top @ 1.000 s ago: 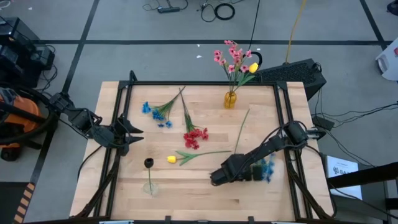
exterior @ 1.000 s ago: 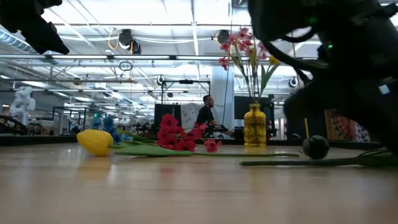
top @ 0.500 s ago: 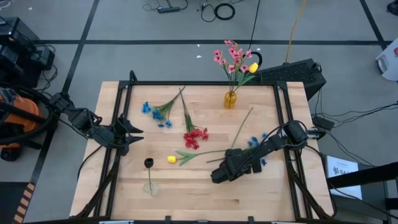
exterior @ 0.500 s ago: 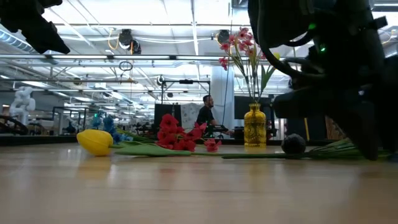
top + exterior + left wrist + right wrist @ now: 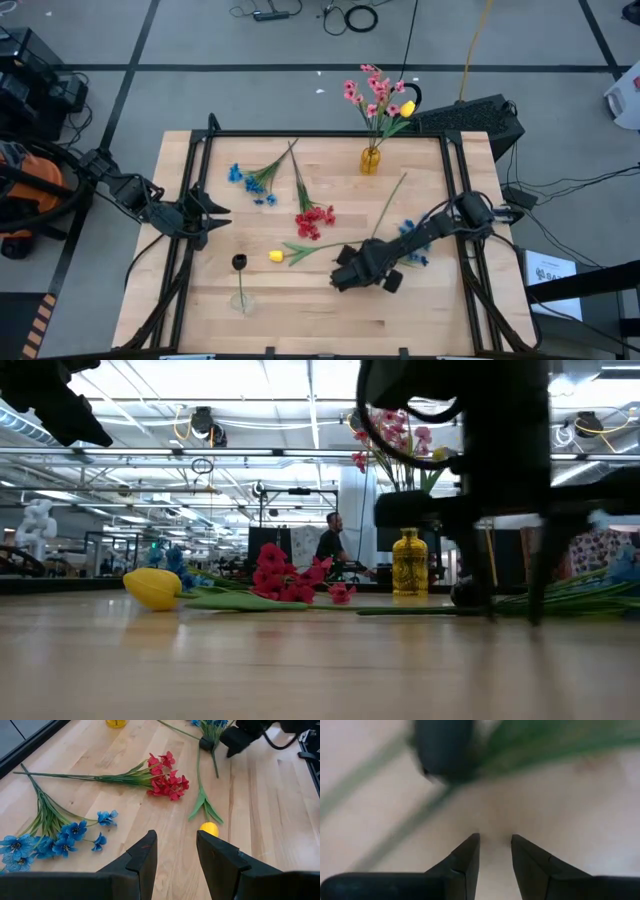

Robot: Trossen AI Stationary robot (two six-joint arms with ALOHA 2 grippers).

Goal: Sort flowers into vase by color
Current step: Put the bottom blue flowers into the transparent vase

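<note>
Wooden surface [image 5: 330, 310], seen from above.
- Yellow vase [image 5: 371, 160], far edge: pink flowers [image 5: 368, 95] and one yellow bloom standing in it.
- Blue sprig [image 5: 252, 180], red sprig [image 5: 313, 219], yellow bud [image 5: 275, 256]: lying mid-surface.
- Dark-headed stem [image 5: 239, 263]: near front left.
- Second blue sprig [image 5: 411, 240]: beside right arm.
- Right claw [image 5: 342, 278]: low over the surface, fingers narrowly parted, nothing between them.
- Left claw [image 5: 215, 211]: left side, fingers apart, empty.

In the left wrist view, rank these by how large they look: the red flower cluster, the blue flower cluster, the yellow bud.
1. Blue flower cluster, though it lies nearer the camera, which may flatter it.
2. Red flower cluster, somewhat smaller.
3. Yellow bud, clearly the smallest.
</note>
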